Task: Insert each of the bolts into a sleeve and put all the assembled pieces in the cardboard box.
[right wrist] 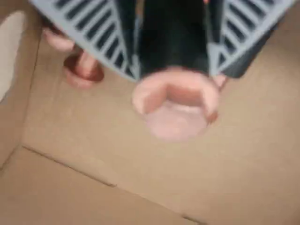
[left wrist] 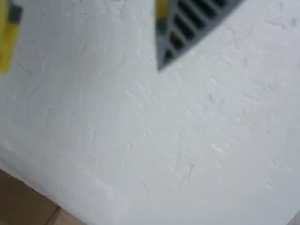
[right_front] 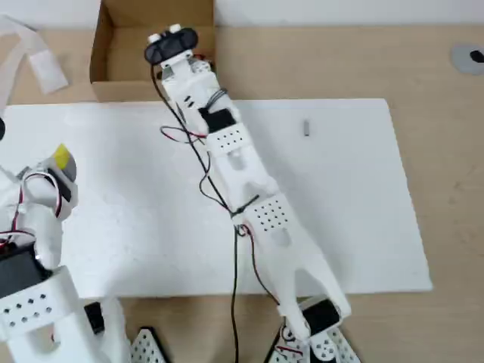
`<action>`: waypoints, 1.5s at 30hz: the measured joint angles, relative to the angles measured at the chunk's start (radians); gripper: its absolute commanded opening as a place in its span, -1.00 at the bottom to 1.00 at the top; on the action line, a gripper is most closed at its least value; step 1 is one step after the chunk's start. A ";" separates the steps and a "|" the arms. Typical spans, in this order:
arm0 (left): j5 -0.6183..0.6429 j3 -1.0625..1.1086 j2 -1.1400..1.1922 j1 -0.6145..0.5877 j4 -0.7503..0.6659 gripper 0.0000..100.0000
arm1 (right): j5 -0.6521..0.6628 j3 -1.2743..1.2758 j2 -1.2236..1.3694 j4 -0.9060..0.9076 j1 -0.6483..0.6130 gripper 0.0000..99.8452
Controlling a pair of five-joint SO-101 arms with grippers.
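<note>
My right gripper (right wrist: 173,65) hangs inside the cardboard box (right_front: 113,68), shut on an assembled piece (right wrist: 176,105): a black sleeve with a pink bolt head sticking out of its end. The piece is a little above the box floor (right wrist: 93,187). Another pinkish piece (right wrist: 79,70) lies on the box floor beside it. The right arm (right_front: 227,144) stretches across the white board to the box. My left gripper (right_front: 62,168), with yellow tape on a finger, stands open over the left part of the white board (left wrist: 164,140), with nothing between its fingers (left wrist: 187,23).
A small grey part (right_front: 306,128) lies alone on the white board (right_front: 340,212) towards its far right. A grey disc (right_front: 469,57) sits at the table's far right corner. A white strip (right_front: 38,60) lies left of the box.
</note>
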 measured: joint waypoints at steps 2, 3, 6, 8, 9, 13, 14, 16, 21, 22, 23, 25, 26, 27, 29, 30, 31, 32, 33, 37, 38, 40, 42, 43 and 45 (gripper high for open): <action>0.000 0.005 0.000 0.000 0.000 -0.57 | 0.000 -0.015 0.008 0.006 0.005 -0.98; 0.000 0.005 0.000 0.000 0.000 -0.57 | 0.003 -0.021 0.008 0.025 0.006 -0.97; 0.000 0.005 0.000 0.000 0.000 -0.57 | 0.014 -0.038 0.006 0.084 0.008 -0.84; 0.000 0.005 0.000 0.000 0.000 -0.57 | 0.015 -0.049 0.006 0.118 0.008 -0.73; 0.000 0.005 0.000 0.000 0.000 -0.57 | 0.015 -0.054 0.005 0.133 0.008 -0.68; 0.000 0.005 0.000 0.000 0.000 -0.57 | 0.015 -0.072 0.002 0.190 0.008 -0.56; 0.000 0.005 0.000 0.000 0.000 -0.57 | 0.015 -0.074 0.002 0.199 0.008 -0.55; 0.000 0.005 0.000 0.000 0.014 -0.57 | 0.015 -0.075 -0.002 0.219 0.008 -0.54; -0.008 0.005 0.000 -0.003 0.069 -0.64 | 0.015 -0.074 -0.052 0.307 0.008 -0.79; -0.025 0.005 0.000 -0.003 0.080 -0.72 | 0.017 -0.072 -0.072 0.338 0.009 -0.91; -0.054 0.005 0.000 -0.003 0.089 -0.81 | 0.020 -0.072 -0.095 0.373 0.009 -1.00; -0.135 0.005 -0.005 -0.003 0.110 -1.00 | 0.020 -0.072 -0.152 0.453 0.011 -0.94; -0.178 0.005 -0.017 -0.003 0.117 -0.98 | 0.020 -0.072 -0.187 0.493 0.011 -0.96; -0.219 0.005 -0.032 -0.003 0.118 -0.96 | 0.020 -0.072 -0.224 0.535 0.011 -0.98; -0.272 0.005 -0.074 -0.003 0.127 -0.99 | 0.020 -0.072 -0.302 0.635 0.011 -0.98; -0.282 0.005 -0.097 -0.003 0.127 -0.99 | 0.020 -0.072 -0.339 0.694 0.011 -0.98; -0.288 0.005 -0.124 -0.003 0.127 -0.99 | 0.020 -0.072 -0.377 0.761 0.011 -0.98; -0.292 0.005 -0.155 -0.003 0.127 -0.99 | 0.020 -0.072 -0.416 0.838 0.011 -0.98; -0.292 0.008 -0.187 -0.003 0.127 -0.99 | 0.020 -0.072 -0.453 0.916 0.011 -0.98; -0.256 0.112 -0.328 -0.003 0.127 -0.99 | 0.021 -0.072 -0.601 1.203 0.011 -0.98; -0.245 0.149 -0.364 -0.003 0.127 -0.99 | 0.021 -0.072 -0.637 1.243 0.012 -0.98; -0.236 0.233 -0.436 -0.003 0.118 -0.99 | 0.008 -0.072 -0.703 1.266 0.035 -0.98; -0.232 0.327 -0.499 -0.003 0.104 -0.99 | -0.006 -0.049 -0.772 1.277 0.069 -0.98; -0.232 0.381 -0.525 -0.003 0.092 -0.99 | -0.011 -0.025 -0.809 1.277 0.084 -0.98; -0.232 0.496 -0.583 -0.003 0.052 -0.99 | -0.017 0.052 -0.885 1.277 0.115 -0.98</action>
